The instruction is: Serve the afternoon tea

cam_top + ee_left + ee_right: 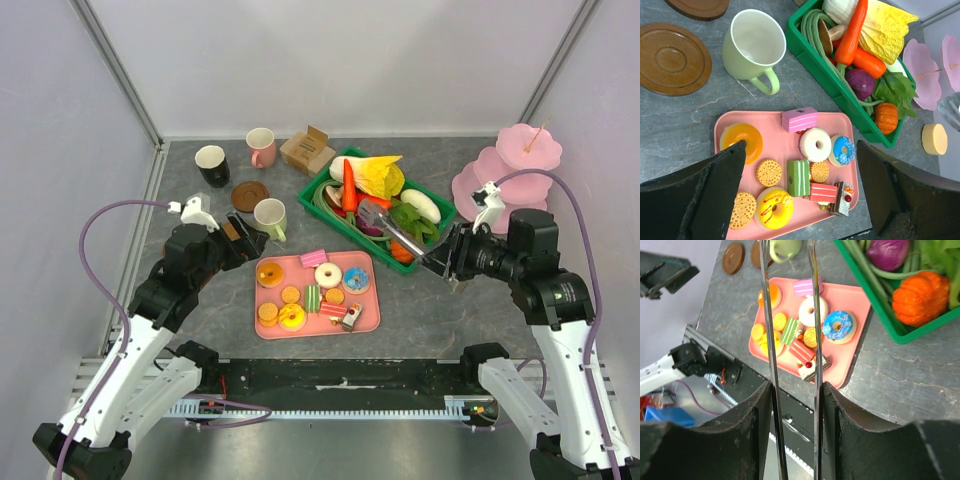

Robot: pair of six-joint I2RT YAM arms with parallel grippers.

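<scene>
Hanging wide open over the pink tray (pixel 775 142), the L gripper (pixel 800 150) has hold of nothing. Iced donuts (pixel 815 145), round biscuits (pixel 769 172) & striped cake slices (pixel 799 119) lie packed on the tray below it, at the table's near edge betw. the two arms. To the R, the R gripper (pixel 795 390) is closed partway on a pair of metal tongs (pixel 400 235), both blades pinched betw. its fingers. The tong tips reach over the green crate (pixel 830 82) of toy veg; whether they carry anything can't be told. Just past the tray stands the pale-green mug (pixel 740 62), upright, w/ brown coasters (pixel 670 57) beside it. One thick, smooth yellow round piece lies on the table off the crate's R side. Farther back are the black mug (pixel 212 165) & pink mug (pixel 262 147), w/ the pink tiered stand (pixel 520 160) at far R.

Likely trouble: the sweets sit touching, so tongs coming in at a slant could shove neighbours off the tray. The blades might twist in the fingers under load & drop a piece. Both arms working one tray could clash.
</scene>
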